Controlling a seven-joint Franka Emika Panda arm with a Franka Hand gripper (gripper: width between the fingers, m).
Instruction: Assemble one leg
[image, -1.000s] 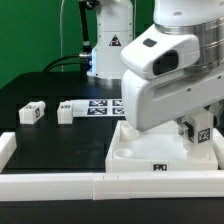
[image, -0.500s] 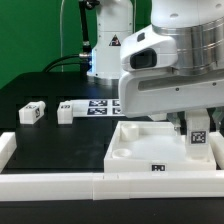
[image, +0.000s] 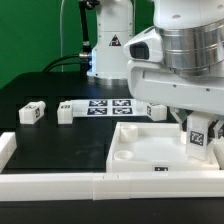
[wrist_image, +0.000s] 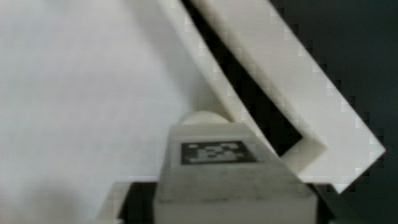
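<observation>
Gripper (image: 203, 128) clamped on one leg (image: 201, 138) at the single panel's (image: 150, 152) 3 o'clock edge (exterior view). Two loose legs (image: 33, 112) (image: 66, 111) on tabletop (image: 60, 140), 10 o'clock.

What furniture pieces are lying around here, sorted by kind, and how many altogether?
Small legs: 4. These are a leg, a leg, a leg partly hidden at the back, and a leg held in the gripper.
Large white panel: 1
Total: 5
</observation>
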